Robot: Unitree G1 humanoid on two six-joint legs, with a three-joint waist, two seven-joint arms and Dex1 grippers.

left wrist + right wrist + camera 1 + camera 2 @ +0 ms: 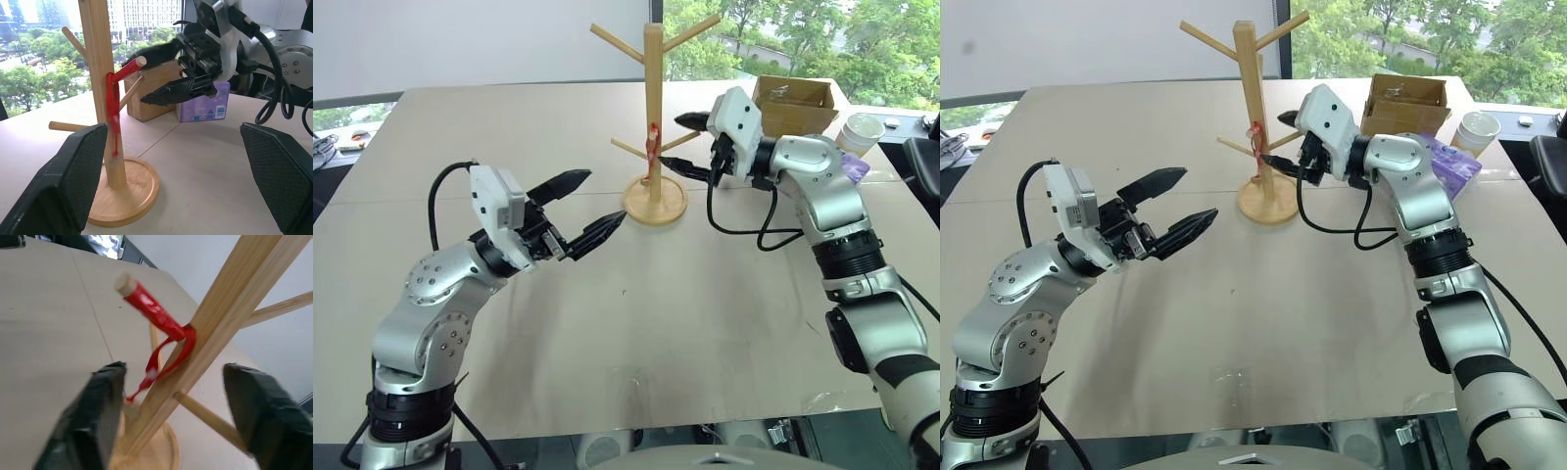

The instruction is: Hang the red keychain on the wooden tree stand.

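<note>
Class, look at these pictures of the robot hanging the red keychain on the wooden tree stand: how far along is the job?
Done: the red keychain hangs from a lower peg of the wooden tree stand, draped down the post. In hand: nothing; the right gripper is open beside that peg, clear of the cord, and the left gripper is open over the table. Left: probably only pulling the right arm back.

Wooden tree stand (230, 298) — top cut off, keychain (161, 340) blurred.

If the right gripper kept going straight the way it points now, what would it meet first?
Most likely the wooden tree stand: its post sits between the open fingers of the right gripper, with the red keychain draped over a lower peg just ahead. Depth is hard to judge, so the cord might touch first.
</note>
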